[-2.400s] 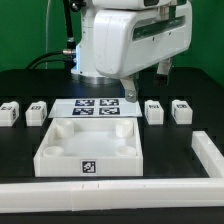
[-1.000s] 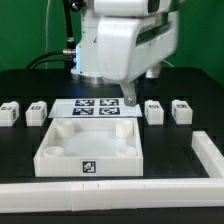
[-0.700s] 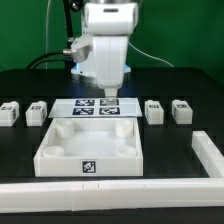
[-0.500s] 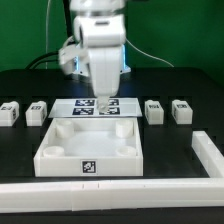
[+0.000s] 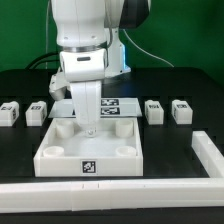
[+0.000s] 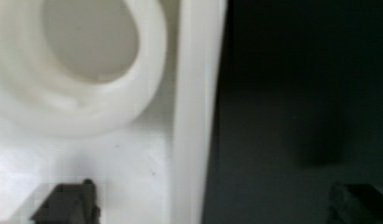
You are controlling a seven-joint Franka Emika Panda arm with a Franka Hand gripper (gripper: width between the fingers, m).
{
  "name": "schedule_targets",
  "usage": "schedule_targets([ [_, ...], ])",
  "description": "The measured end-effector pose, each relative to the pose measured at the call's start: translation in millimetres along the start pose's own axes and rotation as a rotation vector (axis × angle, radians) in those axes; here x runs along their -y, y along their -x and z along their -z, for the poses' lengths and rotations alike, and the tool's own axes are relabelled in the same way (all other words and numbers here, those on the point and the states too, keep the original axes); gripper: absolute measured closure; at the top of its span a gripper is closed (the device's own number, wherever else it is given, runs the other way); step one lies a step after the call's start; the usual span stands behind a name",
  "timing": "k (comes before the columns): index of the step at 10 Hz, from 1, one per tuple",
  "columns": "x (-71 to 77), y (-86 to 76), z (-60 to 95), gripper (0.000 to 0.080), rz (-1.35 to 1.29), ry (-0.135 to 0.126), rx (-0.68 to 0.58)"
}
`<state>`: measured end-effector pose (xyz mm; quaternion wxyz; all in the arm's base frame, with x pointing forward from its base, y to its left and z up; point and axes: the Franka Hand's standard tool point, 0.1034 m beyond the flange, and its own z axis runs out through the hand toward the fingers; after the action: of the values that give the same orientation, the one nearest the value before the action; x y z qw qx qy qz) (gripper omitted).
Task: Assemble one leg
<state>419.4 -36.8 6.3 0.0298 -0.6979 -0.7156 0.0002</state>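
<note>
My arm has swung toward the exterior view's left since a moment ago, carrying my hand (image 5: 88, 128) from above the marker board (image 5: 118, 104) down over the panel (image 5: 60, 158). The leg (image 5: 37, 112) closest to it lies on the desk (image 5: 180, 140) just beside the panel's back corner, with a second leg (image 5: 10, 113) further out and two more legs (image 5: 154, 110) on the exterior view's right. In the wrist view my fingers (image 6: 63, 203) stand apart on either side of the panel's edge wall, gripping nothing.
</note>
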Motion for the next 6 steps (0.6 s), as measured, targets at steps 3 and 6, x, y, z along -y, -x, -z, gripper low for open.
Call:
schedule_targets([
  [3, 1.2, 1.2, -0.5, 0.0275, -0.003, -0.001, 0.000],
  [6, 1.2, 1.6, -0.4, 0.0624, -0.004, -0.001, 0.000],
])
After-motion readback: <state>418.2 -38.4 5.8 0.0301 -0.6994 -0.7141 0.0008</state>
